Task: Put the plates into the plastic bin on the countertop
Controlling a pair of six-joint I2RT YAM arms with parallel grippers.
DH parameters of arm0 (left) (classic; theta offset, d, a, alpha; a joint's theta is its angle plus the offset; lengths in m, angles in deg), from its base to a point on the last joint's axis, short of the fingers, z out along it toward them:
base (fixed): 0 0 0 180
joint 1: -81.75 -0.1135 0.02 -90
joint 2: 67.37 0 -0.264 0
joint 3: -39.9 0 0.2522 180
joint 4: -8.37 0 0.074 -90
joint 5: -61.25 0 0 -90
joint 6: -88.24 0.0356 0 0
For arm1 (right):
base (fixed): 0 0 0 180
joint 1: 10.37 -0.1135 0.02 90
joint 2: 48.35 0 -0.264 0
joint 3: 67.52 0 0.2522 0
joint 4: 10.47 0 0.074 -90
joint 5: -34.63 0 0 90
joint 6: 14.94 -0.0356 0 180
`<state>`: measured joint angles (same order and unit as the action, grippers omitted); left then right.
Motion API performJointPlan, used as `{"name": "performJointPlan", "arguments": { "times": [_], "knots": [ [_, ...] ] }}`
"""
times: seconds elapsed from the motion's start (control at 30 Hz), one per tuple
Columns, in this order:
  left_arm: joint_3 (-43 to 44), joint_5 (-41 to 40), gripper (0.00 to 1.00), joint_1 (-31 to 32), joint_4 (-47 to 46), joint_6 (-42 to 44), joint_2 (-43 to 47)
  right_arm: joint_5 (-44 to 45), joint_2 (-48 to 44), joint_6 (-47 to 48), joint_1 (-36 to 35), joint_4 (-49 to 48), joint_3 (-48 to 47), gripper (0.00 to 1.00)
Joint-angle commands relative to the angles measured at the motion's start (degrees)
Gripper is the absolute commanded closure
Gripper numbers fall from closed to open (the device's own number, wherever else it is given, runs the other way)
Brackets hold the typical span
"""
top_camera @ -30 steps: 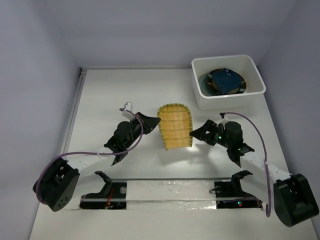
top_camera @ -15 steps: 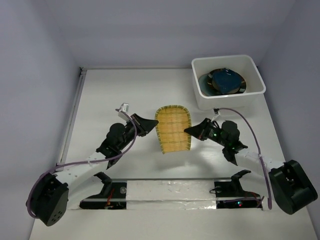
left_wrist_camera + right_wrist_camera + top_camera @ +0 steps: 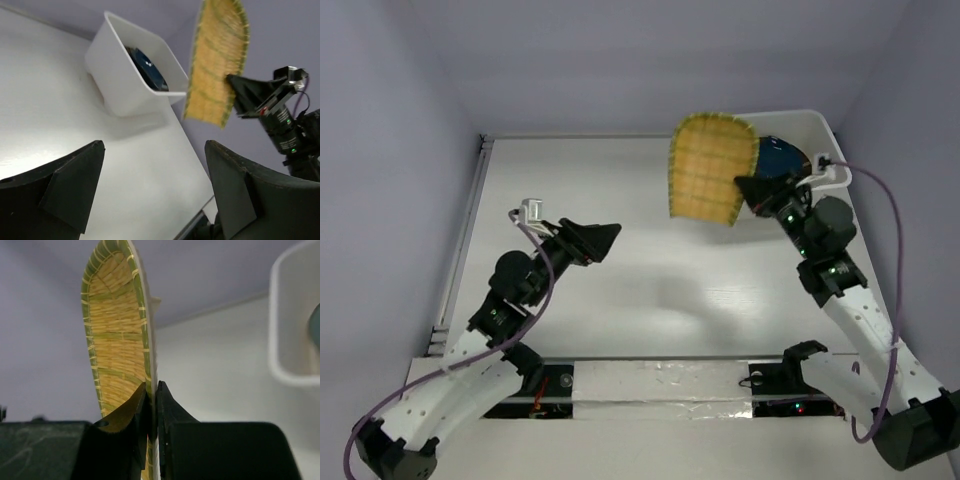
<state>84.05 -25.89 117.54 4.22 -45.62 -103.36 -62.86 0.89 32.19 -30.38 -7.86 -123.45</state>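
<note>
Bamboo plate (image 3: 705, 170) is pinched at 1 rim by the clamped right hand (image 3: 744, 185) and hangs aloft at a tilt, woven face showing from above, just left of the plastic bin (image 3: 800, 118). Left hand (image 3: 605, 235) is spread, empty and farther off.

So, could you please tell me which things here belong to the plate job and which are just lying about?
Job: woven plate, clamped in the right gripper; white bin; blue plate inside it; countertop.
Lying about: metal rail; silver taped strip along the near edge.
</note>
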Motion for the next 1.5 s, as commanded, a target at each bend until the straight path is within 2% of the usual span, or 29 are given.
{"name": "performJointPlan", "arguments": {
  "times": [0.0,0.03,0.13,0.33,0.43,0.57,0.73,0.8,0.83,0.9,0.93,0.97,1.0,1.07,1.13,1.3,1.33,1.4,1.43,1.47],
  "knots": [
    [3.4,-6.0,0.2,-0.1,10.1,6.3,6.1,9.0,2.2,3.5,7.2,2.0,-9.3,1.0],
    [4.4,-7.6,0.1,-0.1,11.5,7.4,7.3,8.9,3.5,3.3,9.2,2.1,-10.6,1.0],
    [6.9,-10.7,0.01,-0.1,17.0,10.1,10.9,10.7,10.5,4.6,14.9,4.9,-17.2,1.0],
    [10.3,-17.4,0.01,-0.1,25.9,15.3,16.2,8.4,25.2,5.3,21.1,10.0,-28.8,1.0],
    [10.9,-18.3,0.01,-0.1,27.0,17.0,17.3,8.9,29.4,5.7,23.4,13.0,-31.9,1.0],
    [10.8,-18.1,0.01,-0.1,28.2,18.0,17.8,3.6,37.1,4.8,26.9,13.9,-35.4,1.0],
    [10.7,-16.7,0.01,-0.1,28.2,18.7,17.4,2.1,41.5,4.9,28.4,15.3,-36.6,1.0],
    [10.8,-16.2,0.01,-0.1,28.1,18.9,17.1,2.2,42.5,5.3,28.4,15.9,-36.7,0.92],
    [10.8,-16.0,0.01,-0.1,28.0,19.0,17.0,2.2,42.8,5.7,28.4,16.3,-36.7,0.81],
    [10.8,-15.8,0.01,-0.1,28.0,19.1,16.7,3.4,43.2,5.8,28.4,16.5,-36.4,0.66],
    [10.8,-15.7,0.01,-0.1,28.1,19.1,16.7,3.6,43.5,5.9,28.4,16.3,-36.0,0.51],
    [10.9,-15.6,0.01,-0.1,28.2,19.2,16.7,4.1,43.4,5.9,28.4,16.4,-35.9,0.43],
    [10.9,-15.6,0.01,-0.1,28.3,19.2,16.7,4.4,43.3,5.9,28.4,16.6,-35.9,0.27],
    [10.8,-15.4,0.01,-0.1,28.0,19.5,17.1,5.9,42.2,6.0,29.0,16.8,-35.4,0.16],
    [10.9,-15.4,0.01,-0.1,28.0,19.9,16.8,7.0,40.5,6.2,29.0,16.3,-34.9,0.13],
    [12.5,-16.3,0.01,-0.1,29.0,20.7,15.1,6.7,28.4,5.4,29.0,11.8,-27.9,0.14],
    [12.7,-16.5,0.01,-0.1,28.8,21.0,15.0,5.7,25.8,4.0,29.0,7.8,-26.0,0.19],
    [13.2,-16.5,0.01,-0.1,27.9,21.4,14.5,1.4,17.0,2.2,29.0,4.2,-19.1,0.35],
    [13.5,-16.5,0.01,-0.1,27.8,21.9,14.2,-0.7,13.9,0.1,29.0,2.4,-16.7,0.62],
    [14.4,-16.6,0.01,-0.1,27.4,22.1,13.8,-2.4,10.7,-0.9,29.0,-0.9,-14.4,0.75]
  ]
}}
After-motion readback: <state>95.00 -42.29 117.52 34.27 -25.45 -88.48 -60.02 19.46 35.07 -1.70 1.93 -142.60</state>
